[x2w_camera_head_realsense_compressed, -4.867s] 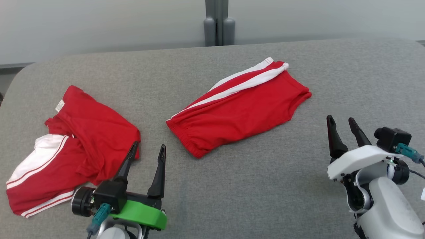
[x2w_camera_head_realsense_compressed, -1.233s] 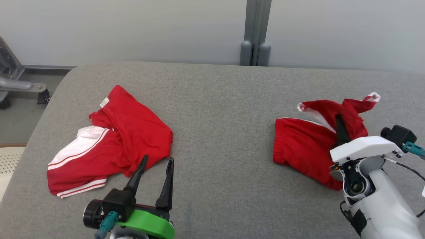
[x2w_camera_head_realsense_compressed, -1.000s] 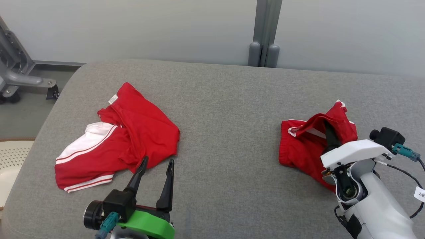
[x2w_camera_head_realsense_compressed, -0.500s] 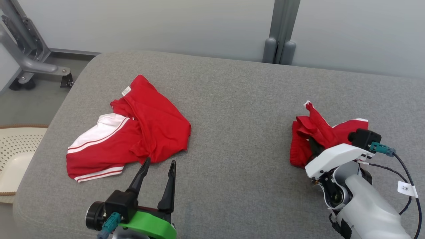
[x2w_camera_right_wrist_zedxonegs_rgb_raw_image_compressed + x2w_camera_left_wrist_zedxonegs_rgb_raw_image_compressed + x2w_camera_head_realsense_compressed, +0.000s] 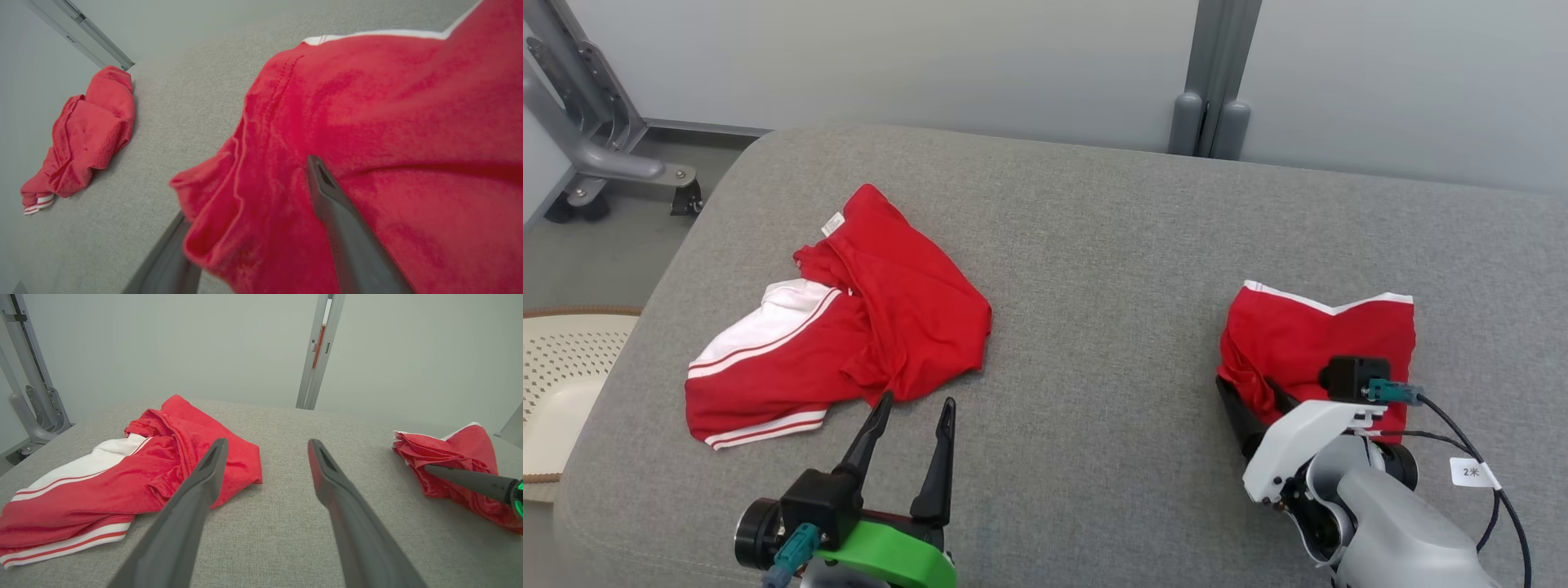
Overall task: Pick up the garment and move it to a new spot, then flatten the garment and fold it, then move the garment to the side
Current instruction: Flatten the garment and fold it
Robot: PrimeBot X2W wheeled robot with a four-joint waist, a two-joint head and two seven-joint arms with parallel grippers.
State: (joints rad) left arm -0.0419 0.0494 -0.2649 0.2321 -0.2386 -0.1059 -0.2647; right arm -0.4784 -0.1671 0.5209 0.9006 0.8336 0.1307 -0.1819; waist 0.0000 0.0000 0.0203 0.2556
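Note:
Red shorts with a white hem (image 5: pixel 1323 335) lie folded and bunched at the right of the grey padded table (image 5: pixel 1094 245). My right gripper (image 5: pixel 1243 382) sits low at their near-left edge. In the right wrist view the shorts (image 5: pixel 388 122) drape over the open gripper (image 5: pixel 249 196): one finger (image 5: pixel 339 216) rests on the cloth, the other is partly hidden under a fold. My left gripper (image 5: pixel 916 400) is open and empty, just in front of a second, crumpled red-and-white garment (image 5: pixel 849 327). The left wrist view has that gripper (image 5: pixel 266 442), the crumpled garment (image 5: pixel 122 473) and the shorts (image 5: pixel 449 449).
A cream perforated basket (image 5: pixel 556 384) stands off the table's left edge. A grey metal frame on wheels (image 5: pixel 596 155) is at the back left. A grey post (image 5: pixel 1213 73) rises against the pale wall behind the table.
The head camera has swung left. My right gripper carried the shorts, dropped toward the table's near side and opened; the shorts now lie bunched on the table.

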